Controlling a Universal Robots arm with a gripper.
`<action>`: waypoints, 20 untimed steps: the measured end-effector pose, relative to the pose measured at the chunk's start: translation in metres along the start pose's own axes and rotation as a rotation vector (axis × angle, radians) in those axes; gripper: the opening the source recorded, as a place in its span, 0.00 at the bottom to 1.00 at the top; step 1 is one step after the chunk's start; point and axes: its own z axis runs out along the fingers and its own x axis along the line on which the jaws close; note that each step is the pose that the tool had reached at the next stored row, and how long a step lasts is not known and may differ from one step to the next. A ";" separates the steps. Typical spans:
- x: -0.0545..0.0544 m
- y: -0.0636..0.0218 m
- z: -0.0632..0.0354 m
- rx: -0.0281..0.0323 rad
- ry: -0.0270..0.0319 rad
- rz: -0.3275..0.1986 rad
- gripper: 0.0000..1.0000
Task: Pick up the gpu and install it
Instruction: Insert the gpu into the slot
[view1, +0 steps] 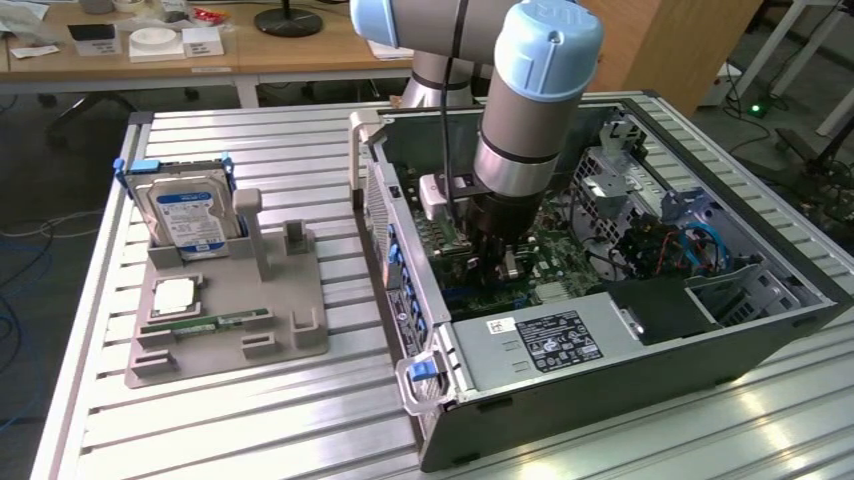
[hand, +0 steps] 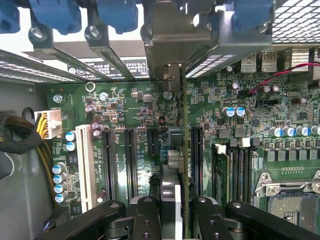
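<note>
The gripper's black fingers (hand: 147, 217) sit closest to the wrist camera, pinching the gpu (hand: 175, 155) between them. The card is seen edge-on as a thin upright strip. It runs from the grip toward the rear wall of the computer case (view1: 601, 370), where its metal bracket (hand: 172, 75) meets the slot openings under the blue retention clips (hand: 117, 15).

The card stands over the motherboard (hand: 240, 150), just beside a long black expansion slot (hand: 197, 155) and well apart from the white slot (hand: 86, 165) nearer the case's side wall. I cannot tell whether its lower edge has entered a slot.

In the exterior view the gripper (view1: 497, 255) reaches straight down into the open case, near the middle of the board.

The step in hand looks like seating the card. To do it well, the card should stay upright and parallel to the slot. The bracket should slide flat against the rear wall rather than catch on its lip. Pressure should go straight down and evenly along the card, since a tilt could jam one end. The red wire (hand: 280, 75) near the rear edge lies well to the right of the card and does not crowd it.
</note>
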 end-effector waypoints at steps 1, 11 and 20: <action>0.000 0.0000 0.0002 -0.0001 0.0000 0.000 0.29; 0.000 0.0001 0.0033 0.0003 -0.0010 0.000 0.29; 0.000 0.0002 0.0039 -0.0006 -0.0001 0.000 0.29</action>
